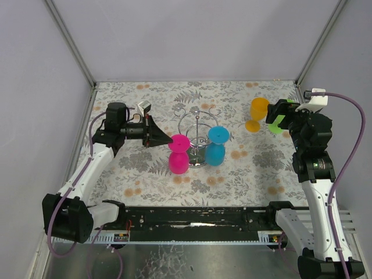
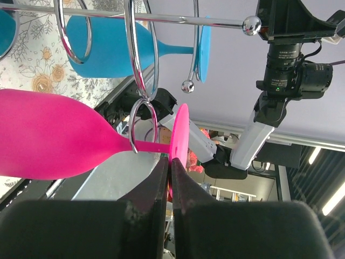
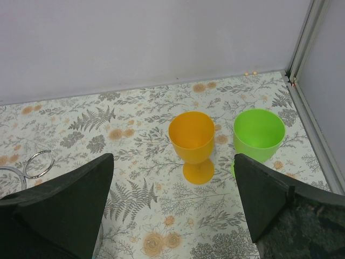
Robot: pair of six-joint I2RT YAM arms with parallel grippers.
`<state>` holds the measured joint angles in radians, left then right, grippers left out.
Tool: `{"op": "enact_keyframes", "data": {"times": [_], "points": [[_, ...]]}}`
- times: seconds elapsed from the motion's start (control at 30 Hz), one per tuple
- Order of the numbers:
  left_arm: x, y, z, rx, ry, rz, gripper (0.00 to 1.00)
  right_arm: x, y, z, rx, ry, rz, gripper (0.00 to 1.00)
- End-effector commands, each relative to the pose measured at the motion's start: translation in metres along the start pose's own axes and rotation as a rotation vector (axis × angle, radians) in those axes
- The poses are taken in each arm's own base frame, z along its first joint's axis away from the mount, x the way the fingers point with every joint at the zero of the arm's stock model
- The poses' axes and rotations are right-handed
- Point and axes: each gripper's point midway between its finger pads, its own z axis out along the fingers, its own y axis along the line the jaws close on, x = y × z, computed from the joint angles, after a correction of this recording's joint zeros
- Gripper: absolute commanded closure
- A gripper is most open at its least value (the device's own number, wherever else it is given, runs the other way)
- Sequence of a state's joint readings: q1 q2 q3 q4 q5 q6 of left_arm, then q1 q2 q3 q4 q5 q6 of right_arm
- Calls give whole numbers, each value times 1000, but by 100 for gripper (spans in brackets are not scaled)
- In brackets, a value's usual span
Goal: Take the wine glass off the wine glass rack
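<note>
The silver wine glass rack (image 1: pixel 197 129) stands mid-table. A pink wine glass (image 1: pixel 179 154) hangs upside down on its left side and a blue wine glass (image 1: pixel 215 148) on its right. My left gripper (image 1: pixel 164 140) is shut on the rim of the pink glass's round foot (image 2: pixel 179 135). The stem still sits inside a wire loop (image 2: pixel 141 125) of the rack, and the pink bowl (image 2: pixel 54 141) shows at left in the left wrist view. My right gripper (image 1: pixel 278 114) is open and empty at the back right, apart from the rack.
An orange glass (image 3: pixel 193 139) and a green glass (image 3: pixel 259 135) stand upright on the floral mat near the back right corner, under my right gripper (image 3: pixel 173 162). Enclosure walls run along the back and both sides. The black rail (image 1: pixel 192 218) lies along the near edge.
</note>
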<state>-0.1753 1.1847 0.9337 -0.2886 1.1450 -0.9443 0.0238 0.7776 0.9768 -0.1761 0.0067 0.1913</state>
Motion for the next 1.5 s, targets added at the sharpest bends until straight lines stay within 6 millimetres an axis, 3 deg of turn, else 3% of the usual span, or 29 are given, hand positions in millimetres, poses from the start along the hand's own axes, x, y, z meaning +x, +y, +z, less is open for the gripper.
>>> {"op": "enact_keyframes", "data": {"times": [0.0,0.37,0.53,0.67,0.77,0.83,0.97,1.07,1.27,1.47], "points": [[11,-2,-6,13,23,-5,100,-12,3,-3,-19,-38,-7,1],[6,8,-22,-26,-46,-3,100,-11,5,-4,-30,-32,-10,1],[-8,7,-40,-51,-117,18,100,-14,6,-6,-33,-38,-10,1],[-36,-31,-54,-45,-198,154,100,-20,7,-8,-32,-34,-4,1],[-61,-83,-65,-44,-283,360,100,-30,11,-8,-36,-25,14,1],[-75,-112,-72,-48,-334,483,100,-38,14,-4,-45,-13,28,1],[-97,-150,-74,-76,-397,734,100,-55,23,12,-57,36,69,1],[-103,-169,-56,-119,-395,949,100,-62,31,22,-82,81,103,1],[-101,-197,3,-207,-340,1350,100,-71,35,35,-70,146,146,1],[-70,-215,65,-217,-258,1697,100,-85,13,42,45,217,216,1]]}}
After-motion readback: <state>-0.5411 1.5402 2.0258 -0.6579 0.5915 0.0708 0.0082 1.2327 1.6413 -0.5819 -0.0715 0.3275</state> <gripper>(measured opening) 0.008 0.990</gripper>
